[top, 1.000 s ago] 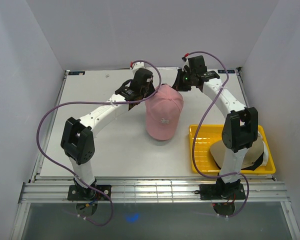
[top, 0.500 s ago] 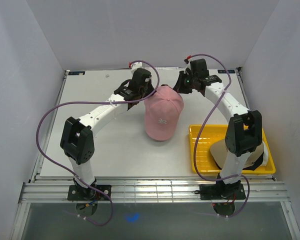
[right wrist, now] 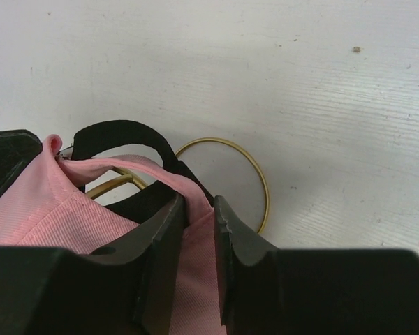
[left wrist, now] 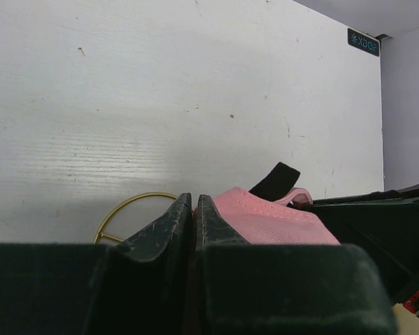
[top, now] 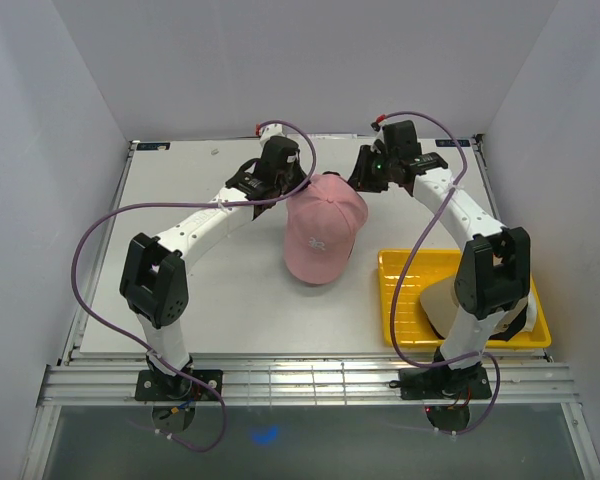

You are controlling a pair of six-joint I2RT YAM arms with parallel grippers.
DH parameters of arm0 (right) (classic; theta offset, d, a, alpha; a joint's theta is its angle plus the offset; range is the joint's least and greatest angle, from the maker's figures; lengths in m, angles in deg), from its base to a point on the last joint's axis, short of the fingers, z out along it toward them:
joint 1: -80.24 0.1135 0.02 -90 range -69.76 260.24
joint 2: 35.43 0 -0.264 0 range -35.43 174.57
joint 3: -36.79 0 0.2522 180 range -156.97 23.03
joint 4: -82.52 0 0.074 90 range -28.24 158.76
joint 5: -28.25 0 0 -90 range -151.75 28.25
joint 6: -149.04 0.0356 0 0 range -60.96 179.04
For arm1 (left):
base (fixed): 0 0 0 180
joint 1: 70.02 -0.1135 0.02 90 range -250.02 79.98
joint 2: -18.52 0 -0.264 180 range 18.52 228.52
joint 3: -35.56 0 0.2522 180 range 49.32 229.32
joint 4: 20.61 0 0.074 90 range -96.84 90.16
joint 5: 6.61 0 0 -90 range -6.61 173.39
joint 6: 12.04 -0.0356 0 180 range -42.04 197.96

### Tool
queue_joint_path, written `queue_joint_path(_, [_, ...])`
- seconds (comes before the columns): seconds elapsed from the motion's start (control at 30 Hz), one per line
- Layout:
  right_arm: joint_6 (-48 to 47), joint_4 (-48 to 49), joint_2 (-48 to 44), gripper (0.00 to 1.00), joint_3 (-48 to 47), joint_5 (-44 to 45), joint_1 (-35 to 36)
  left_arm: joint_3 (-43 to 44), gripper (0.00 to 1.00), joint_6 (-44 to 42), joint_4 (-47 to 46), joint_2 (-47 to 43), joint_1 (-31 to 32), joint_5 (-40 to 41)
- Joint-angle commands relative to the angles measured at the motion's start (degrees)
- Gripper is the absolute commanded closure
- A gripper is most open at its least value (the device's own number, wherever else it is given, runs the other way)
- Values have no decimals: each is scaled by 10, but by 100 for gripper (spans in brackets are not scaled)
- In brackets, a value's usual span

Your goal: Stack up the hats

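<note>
The pink cap [top: 325, 230] hangs between both grippers in the middle of the table, brim toward the near side. My left gripper [top: 298, 186] is shut on the cap's left back edge; in the left wrist view [left wrist: 193, 199] its jaws are nearly closed on pink fabric [left wrist: 272, 220]. My right gripper [top: 361, 180] is slightly open at the cap's right back edge [right wrist: 199, 202], next to the black strap [right wrist: 119, 132]. A tan cap [top: 442, 300] lies in the yellow tray [top: 400, 262], with a black part [top: 526, 320] beside it, mostly hidden by the right arm.
The gold wire stand lies on the table under the cap's back, its ring showing in the left wrist view [left wrist: 126, 209] and the right wrist view [right wrist: 262, 181]. The tray stands at the near right. White walls enclose the table on three sides.
The right gripper has shifted slightly toward the near side and opened a little at the pink cap. The cap's brim has swung a little left and looks slightly lower.
</note>
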Motion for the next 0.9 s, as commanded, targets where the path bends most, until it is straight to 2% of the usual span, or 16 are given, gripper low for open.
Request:
queue_joint_path(0.0, [-15,-42,15,68,-63,0,6,-14,78,-15,52,-12,-8,12])
queue_joint_path(0.07, [-16,-54,21,66,-80,0,6,-12,72,-19,54,-20,-9,16])
queue_joint_path(0.23, [-13,-64,29,51,-115,-1,6,-6,50,-31,60,-38,-9,23])
queue_joint_path(0.37, [-15,-74,34,40,-134,1,6,-2,41,-36,60,-52,-10,23])
queue_joint_path(0.5, [-12,-78,29,27,-143,-2,6,7,36,-42,62,-62,-11,24])
queue_joint_path(0.87, [-10,-102,11,16,-171,13,5,17,31,-56,58,-89,-11,13])
